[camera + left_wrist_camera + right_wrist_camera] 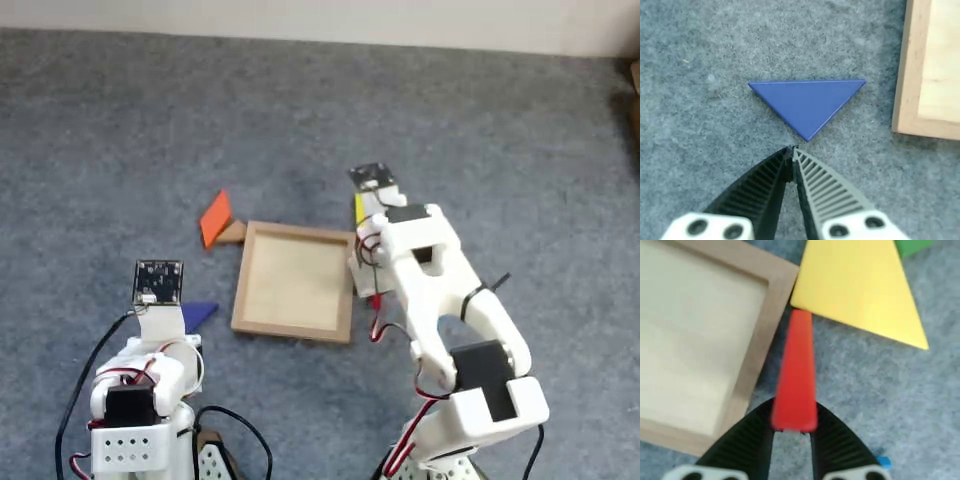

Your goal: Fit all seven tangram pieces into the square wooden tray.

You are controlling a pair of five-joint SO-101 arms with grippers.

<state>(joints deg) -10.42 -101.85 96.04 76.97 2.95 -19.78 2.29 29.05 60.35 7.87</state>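
The right end effector [794,416] clamps a red piece [796,365] on edge just right of the empty tray [293,238] at mid-frame, likely for lifting in. The left end effector [791,151], closed and empty, points at the blue triangle [807,102].

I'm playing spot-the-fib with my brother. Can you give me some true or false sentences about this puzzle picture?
1. The square wooden tray has no pieces in it. True.
2. The right gripper is holding a red piece. True.
3. The left gripper is gripping the blue triangle. False: it is shut on nothing, with its tips just short of the triangle's point.
4. The yellow triangle lies inside the tray. False: it lies on the grey carpet, outside the tray near one corner.
5. The orange parallelogram lies on the carpet outside the tray. True.
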